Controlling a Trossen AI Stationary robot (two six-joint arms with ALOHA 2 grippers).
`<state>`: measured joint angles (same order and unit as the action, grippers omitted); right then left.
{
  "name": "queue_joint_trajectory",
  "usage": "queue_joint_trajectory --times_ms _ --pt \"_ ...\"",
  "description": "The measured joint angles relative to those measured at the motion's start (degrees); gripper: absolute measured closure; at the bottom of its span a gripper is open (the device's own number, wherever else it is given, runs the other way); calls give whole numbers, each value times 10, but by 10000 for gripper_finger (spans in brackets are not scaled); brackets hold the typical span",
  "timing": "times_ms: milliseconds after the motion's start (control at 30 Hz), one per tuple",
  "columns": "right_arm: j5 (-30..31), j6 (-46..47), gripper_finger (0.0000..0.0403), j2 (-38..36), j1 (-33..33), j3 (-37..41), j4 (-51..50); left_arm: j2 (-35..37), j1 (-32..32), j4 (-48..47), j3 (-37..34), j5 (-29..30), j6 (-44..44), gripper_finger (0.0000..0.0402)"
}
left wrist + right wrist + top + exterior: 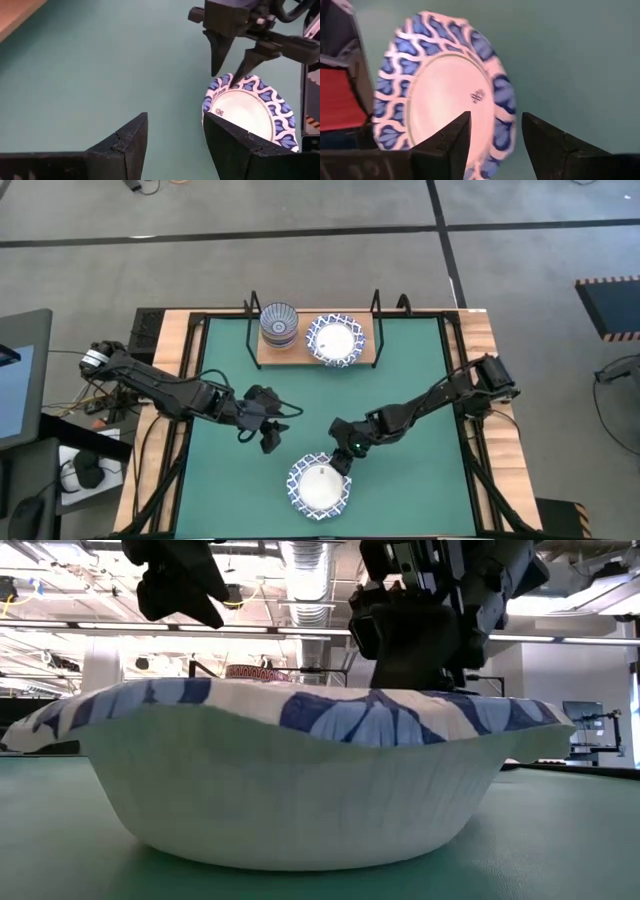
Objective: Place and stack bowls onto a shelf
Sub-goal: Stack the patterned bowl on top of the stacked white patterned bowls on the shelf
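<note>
The right gripper [343,460] hangs with jaws half open over the rim of a white, blue-patterned bowl [320,485] on the green mat [400,370]. The left gripper [272,442], jaws also half open, hovers nearby above the mat.

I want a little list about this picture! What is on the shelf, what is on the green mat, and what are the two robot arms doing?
shelf: light-wood board at the mat's far edge
on shelf: stack of small bowls, striped blue one on top; white bowl with blue rim beside it
on green mat: one white, blue-rimmed bowl near the front edge
right gripper: open, at that bowl's rim
left gripper: open, empty, above the mat left of the bowl
</note>
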<state>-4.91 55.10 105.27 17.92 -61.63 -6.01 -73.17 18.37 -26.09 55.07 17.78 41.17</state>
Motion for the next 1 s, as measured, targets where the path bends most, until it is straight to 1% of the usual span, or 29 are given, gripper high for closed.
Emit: queue_joint_trajectory --times_ms 100,300,433,600,700,867,933,1000 --pt "17 13 221 0 8 0 -7 0 -1 0 0 -11 0 226" --pt "18 43 261 0 28 0 -14 -1 -1 1 0 -14 1 226" --pt "21 57 278 0 40 0 -14 -1 -1 3 0 -10 1 226" --pt "32 87 282 7 53 0 -11 -1 -1 26 0 -10 2 226" --pt "52 95 274 10 58 1 -16 -1 -1 40 0 -10 1 226" --pt "52 94 259 9 55 1 -18 -1 -6 40 0 -10 -10 226" --pt "52 94 265 9 53 1 -15 -1 -7 40 0 -10 -14 226" --pt "52 91 283 9 50 1 -14 -1 -6 40 0 -11 -16 226"
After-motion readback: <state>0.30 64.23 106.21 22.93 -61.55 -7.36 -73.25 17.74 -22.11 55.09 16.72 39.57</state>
